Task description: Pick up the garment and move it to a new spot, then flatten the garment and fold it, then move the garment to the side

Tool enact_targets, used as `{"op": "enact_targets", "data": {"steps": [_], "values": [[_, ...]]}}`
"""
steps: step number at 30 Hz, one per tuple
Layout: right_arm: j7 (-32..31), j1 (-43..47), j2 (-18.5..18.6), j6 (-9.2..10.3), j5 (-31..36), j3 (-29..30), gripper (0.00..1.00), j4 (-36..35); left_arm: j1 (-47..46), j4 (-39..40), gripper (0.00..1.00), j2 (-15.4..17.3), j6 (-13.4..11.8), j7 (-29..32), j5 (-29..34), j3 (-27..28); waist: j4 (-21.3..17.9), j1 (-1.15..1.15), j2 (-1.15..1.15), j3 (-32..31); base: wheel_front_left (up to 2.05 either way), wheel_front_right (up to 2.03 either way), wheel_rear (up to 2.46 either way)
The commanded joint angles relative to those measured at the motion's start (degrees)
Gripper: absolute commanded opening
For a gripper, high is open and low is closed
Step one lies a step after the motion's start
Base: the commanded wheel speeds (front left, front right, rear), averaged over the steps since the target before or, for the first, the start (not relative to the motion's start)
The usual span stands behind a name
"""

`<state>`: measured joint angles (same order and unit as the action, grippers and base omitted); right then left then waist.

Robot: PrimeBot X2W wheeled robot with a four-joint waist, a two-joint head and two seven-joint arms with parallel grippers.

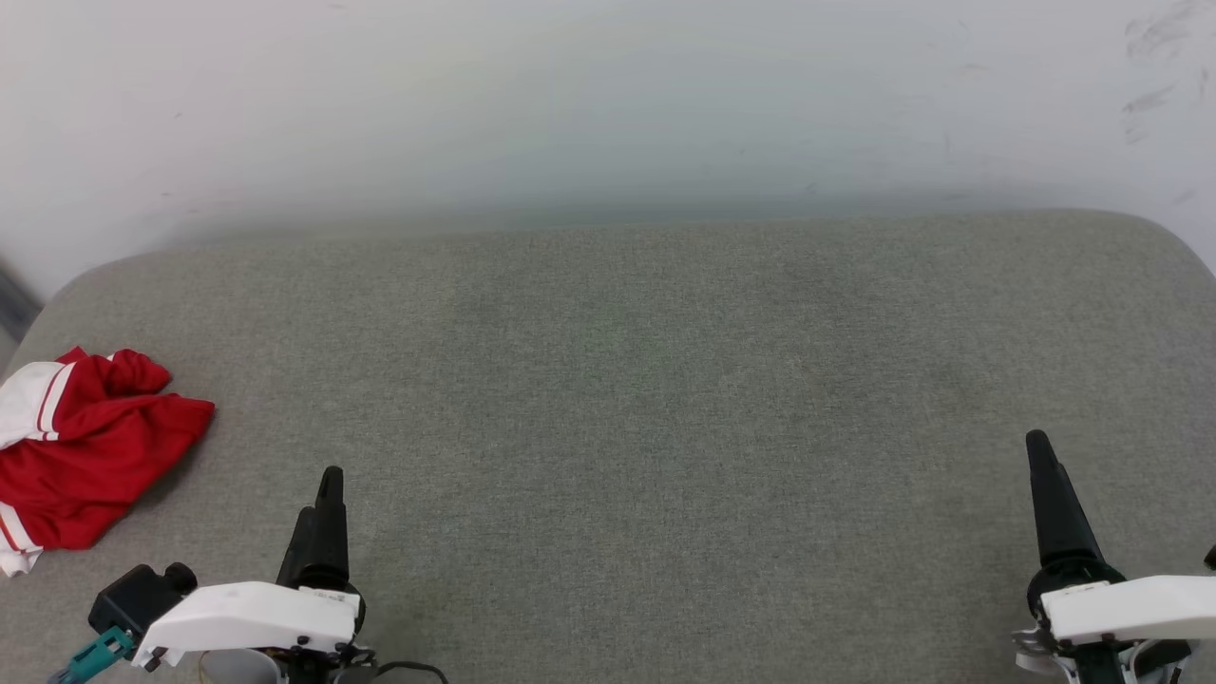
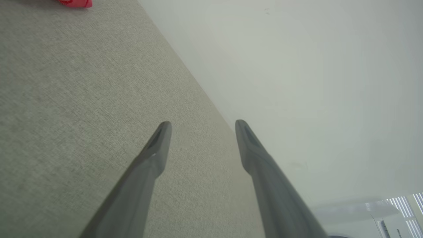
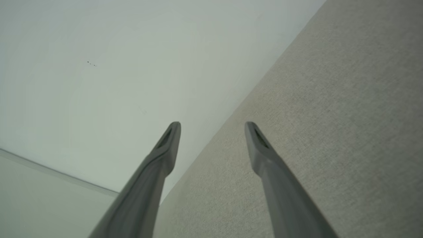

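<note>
Grey woven-fabric surface [image 1: 665, 380] is running wide between both arms and the white wall [image 1: 608, 95], its far corners rounding off. Crumpled red soft-cloth T-shirt with white striped sleeves [image 1: 85, 456] is lying at the surface's left edge. Left gripper [image 2: 202, 123] and right gripper [image 3: 212, 123] are hovering, fingers spread apart. Lettering on the white appliance [image 2: 390, 221] is too small to read.

The right end effector [image 3: 212, 125] stands wide apart, its two long dark grey fingers [image 3: 158, 165] rising from the bottom edge with nothing between them or touching them. Beyond the right-hand finger spreads the counter [image 3: 330, 99], covered in a grey-beige woven cloth, its edge running on a slant from the upper right down between the fingers. To the left is a pale wall [image 3: 99, 99] with a few tiny dark specks [image 3: 91, 63] high up and a faint straight line [image 3: 49, 172] crossing its lower left part.
</note>
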<state>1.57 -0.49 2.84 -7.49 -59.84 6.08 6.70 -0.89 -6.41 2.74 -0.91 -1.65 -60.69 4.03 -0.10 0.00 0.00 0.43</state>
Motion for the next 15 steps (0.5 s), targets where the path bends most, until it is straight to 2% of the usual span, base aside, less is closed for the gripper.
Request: {"op": "enact_targets", "data": {"steps": [1, 15], "values": [[0.5, 0.0, 0.1, 0.0, 2.1, -0.3, 1.0, -1.5, -0.1, 1.2, 1.0, 0.1, -0.3, -0.4, 2.0, -0.2, 0.0, 0.0, 0.0, 0.0, 0.0, 0.0, 0.0], [3.3, 2.5, 0.1, 0.0, 17.6, -2.1, 1.0, -3.2, 1.7, 2.7, 1.0, 0.1, -3.5, -3.3, 16.1, -3.0, 0.1, 0.0, 0.0, -0.3, 0.0, 0.0, 0.0]]}}
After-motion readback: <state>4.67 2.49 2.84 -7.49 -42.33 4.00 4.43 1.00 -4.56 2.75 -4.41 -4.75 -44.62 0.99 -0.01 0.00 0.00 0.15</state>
